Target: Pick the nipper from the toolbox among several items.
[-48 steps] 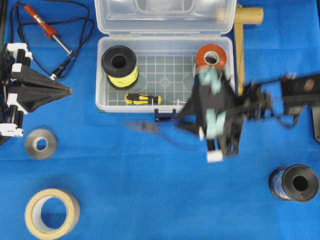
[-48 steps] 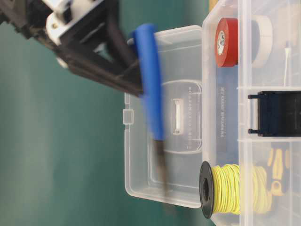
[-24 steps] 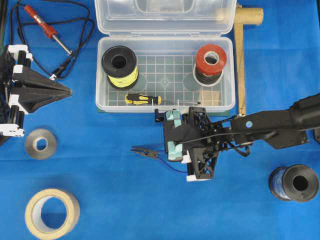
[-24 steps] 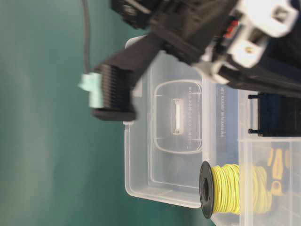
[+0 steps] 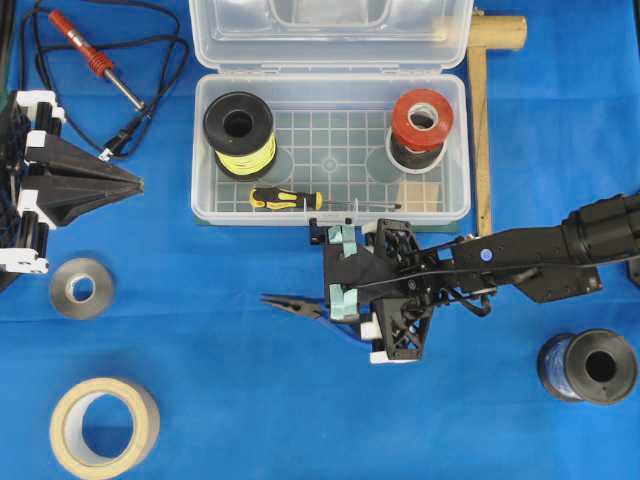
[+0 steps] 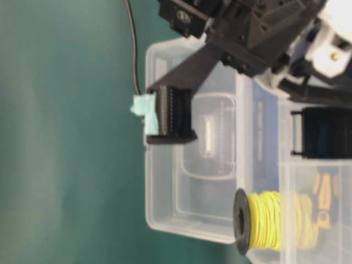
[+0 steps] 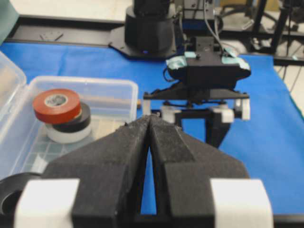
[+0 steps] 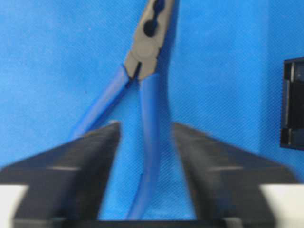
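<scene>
The nipper (image 5: 292,303) lies on the blue cloth in front of the open clear toolbox (image 5: 330,140), dark jaws pointing left. My right gripper (image 5: 338,270) hovers open over its blue handles. In the right wrist view one handle of the nipper (image 8: 147,99) runs between the spread fingers of my right gripper (image 8: 146,127) without touching them. My left gripper (image 5: 135,183) is shut and empty at the left edge, also shut in its wrist view (image 7: 149,119). In the box are the yellow wire spool (image 5: 239,133), stacked tape rolls (image 5: 421,115), the screwdriver (image 5: 285,198) and a wooden block (image 5: 420,192).
A red soldering iron (image 5: 90,50) with its cord lies at the back left. A grey tape roll (image 5: 81,287) and a beige tape roll (image 5: 104,425) sit at the front left. A dark wire spool (image 5: 590,365) is at the front right, a wooden mallet (image 5: 482,100) beside the box.
A second ago my right gripper carried the nipper in the air by the box front. It has come down and opened, and the nipper now lies on the cloth. The left arm has not moved.
</scene>
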You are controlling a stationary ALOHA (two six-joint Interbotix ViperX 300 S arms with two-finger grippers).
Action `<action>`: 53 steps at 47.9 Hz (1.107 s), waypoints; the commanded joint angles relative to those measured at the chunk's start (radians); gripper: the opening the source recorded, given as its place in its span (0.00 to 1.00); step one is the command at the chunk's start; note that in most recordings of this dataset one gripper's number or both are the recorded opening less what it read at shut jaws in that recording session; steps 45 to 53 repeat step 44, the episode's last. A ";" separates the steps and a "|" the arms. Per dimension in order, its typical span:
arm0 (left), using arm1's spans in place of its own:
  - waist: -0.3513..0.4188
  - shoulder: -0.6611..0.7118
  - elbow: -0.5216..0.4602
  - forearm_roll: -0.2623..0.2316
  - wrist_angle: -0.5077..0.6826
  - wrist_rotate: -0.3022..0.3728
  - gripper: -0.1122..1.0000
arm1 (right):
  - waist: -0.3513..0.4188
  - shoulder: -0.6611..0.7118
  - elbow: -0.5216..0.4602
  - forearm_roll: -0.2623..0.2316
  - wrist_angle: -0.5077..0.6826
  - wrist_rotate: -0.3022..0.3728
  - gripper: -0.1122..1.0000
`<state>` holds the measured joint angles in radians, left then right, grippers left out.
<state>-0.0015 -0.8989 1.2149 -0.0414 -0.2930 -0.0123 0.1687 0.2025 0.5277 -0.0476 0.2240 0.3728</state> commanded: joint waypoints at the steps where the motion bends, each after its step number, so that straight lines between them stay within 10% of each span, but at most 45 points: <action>1: 0.002 0.003 -0.012 -0.003 -0.005 -0.002 0.10 | -0.005 -0.032 -0.023 -0.002 0.017 -0.005 0.70; 6: 0.002 0.002 -0.011 -0.003 -0.005 -0.002 0.10 | -0.011 -0.101 -0.026 -0.009 0.081 -0.012 0.87; 27: 0.002 -0.015 -0.011 -0.003 0.008 -0.002 0.10 | -0.055 -0.558 0.005 -0.206 0.264 0.000 0.84; 53: 0.002 -0.031 -0.006 -0.003 0.015 -0.002 0.10 | -0.100 -0.868 0.199 -0.219 0.210 0.002 0.84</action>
